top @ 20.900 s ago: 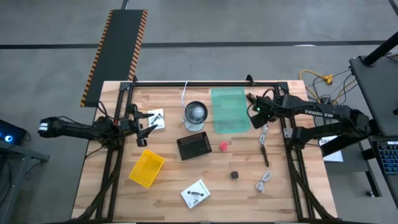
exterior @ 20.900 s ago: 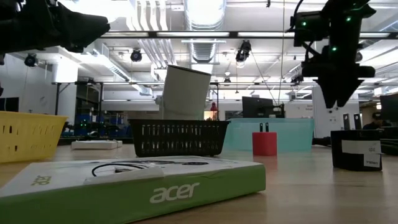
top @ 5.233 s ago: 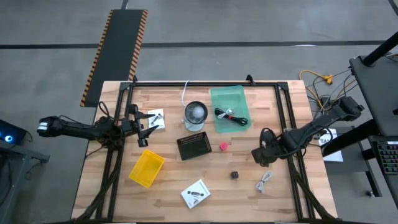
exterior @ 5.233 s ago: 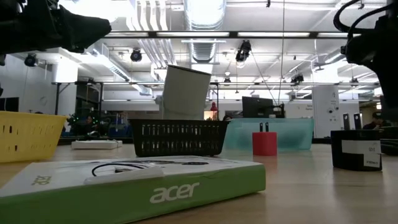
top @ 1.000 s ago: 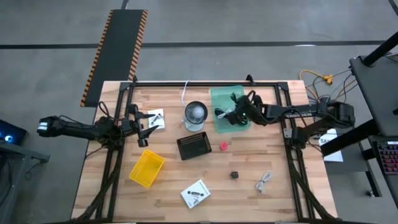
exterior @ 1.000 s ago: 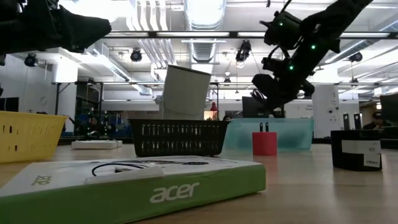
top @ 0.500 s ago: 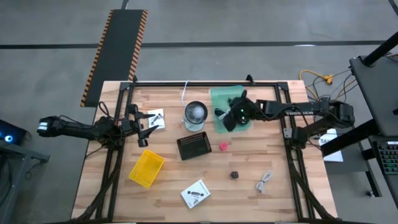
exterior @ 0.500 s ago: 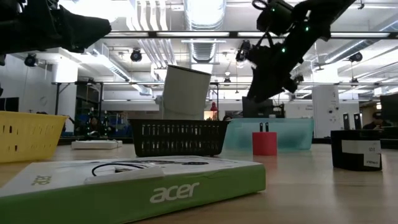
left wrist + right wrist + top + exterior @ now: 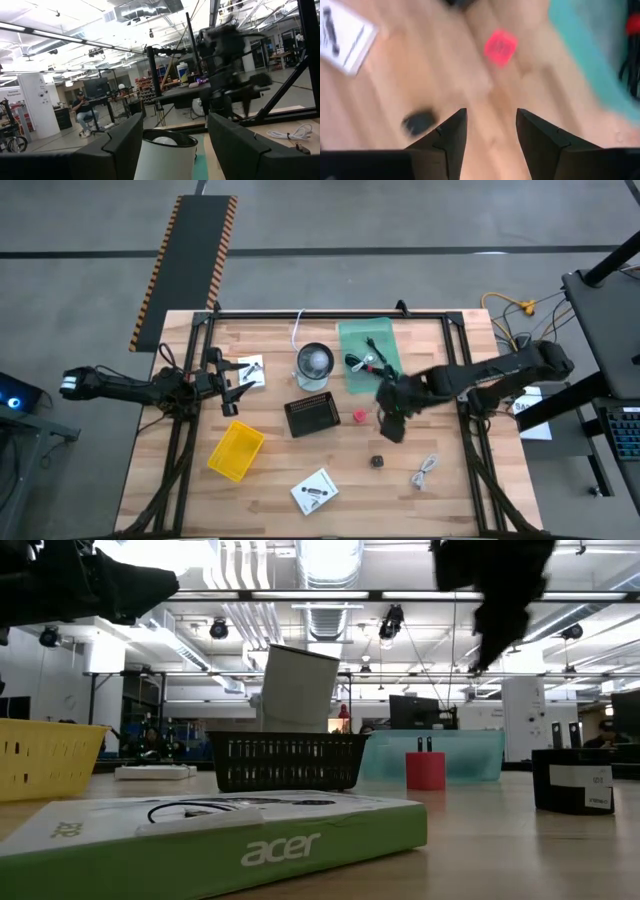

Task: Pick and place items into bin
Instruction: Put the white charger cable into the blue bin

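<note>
right gripper above the bare surface, between the red cube and the dark plug adapter, its fingers apart and holding nothing

the right wrist view shows both dark fingers spread with only wood between them, the cube and the plug adapter ahead, so i judge the arm is passing over these two on its way to the white coiled cable; the green bin stands at the far side of the surface, and it holds one black cable with red band and one black pen; still outside the bin i count one red cube, one black plug adapter, one white coiled cable near the right front, and two white packets, the other beside the left gripper; this left gripper waits at the left side with fingers open, empty; there are also one yellow basket, one black basket and one lamp.
</note>
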